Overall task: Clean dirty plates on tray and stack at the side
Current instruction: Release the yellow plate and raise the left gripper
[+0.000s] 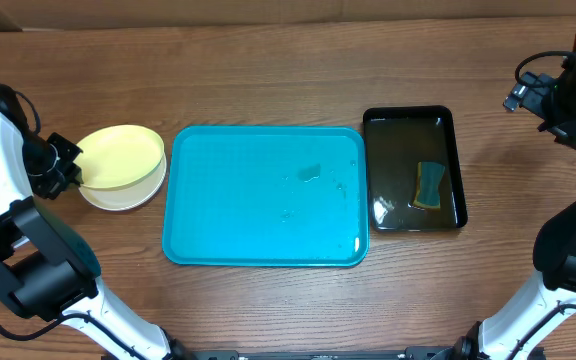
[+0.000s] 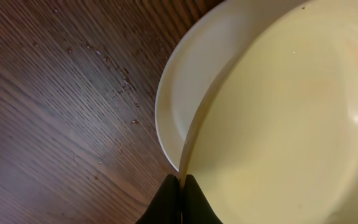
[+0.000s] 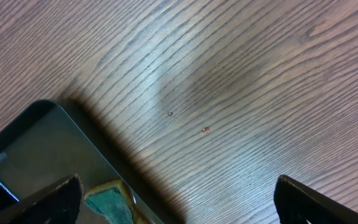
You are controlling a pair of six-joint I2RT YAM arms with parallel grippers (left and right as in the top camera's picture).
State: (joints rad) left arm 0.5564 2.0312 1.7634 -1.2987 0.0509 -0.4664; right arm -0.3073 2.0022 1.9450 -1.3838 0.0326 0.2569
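Left of the tray (image 1: 268, 250), left gripper (image 2: 180, 184) clenches the top plate (image 2: 291, 112) by its rim, seemingly tilted on another plate (image 2: 178, 93); right gripper (image 3: 179, 202) gapes far right.

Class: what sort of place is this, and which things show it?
Likely a lab bench staged for dishwashing: robot arms at a wooden table, a wet tray, a basin holding a sponge, plates stacked aside.
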